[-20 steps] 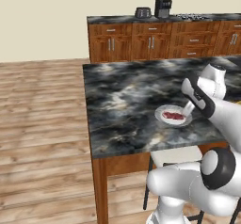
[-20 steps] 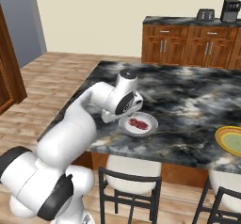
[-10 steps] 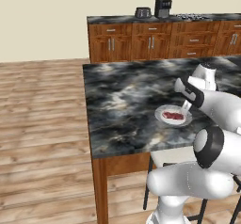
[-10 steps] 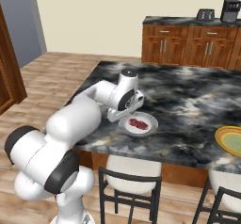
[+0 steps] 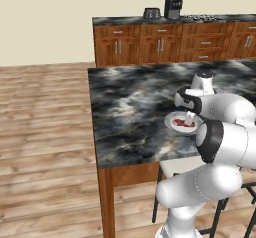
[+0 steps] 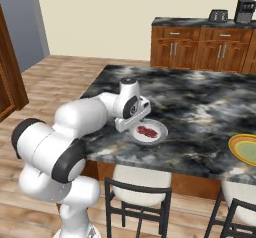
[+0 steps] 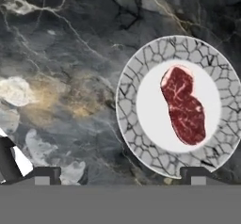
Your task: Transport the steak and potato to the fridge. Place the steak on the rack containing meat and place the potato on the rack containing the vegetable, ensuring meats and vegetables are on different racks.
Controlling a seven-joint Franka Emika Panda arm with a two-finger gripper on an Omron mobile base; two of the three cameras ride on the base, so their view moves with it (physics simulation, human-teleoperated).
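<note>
Now, red marbled raw steak (image 7: 183,106) lying on a round white plate with grey mosaic rim (image 7: 128,124), dark marble counter (image 5: 130,107), two-finger gripper (image 7: 120,173) above, fingers spread wide, holding nothing

Steak (image 6: 146,130) on plate (image 6: 158,136), marble counter (image 6: 200,112); pincer (image 6: 131,124) just beside plate, spread wide.

White rounded arm (image 6: 75,117) segments (glossy) with dark joint bands.
</note>
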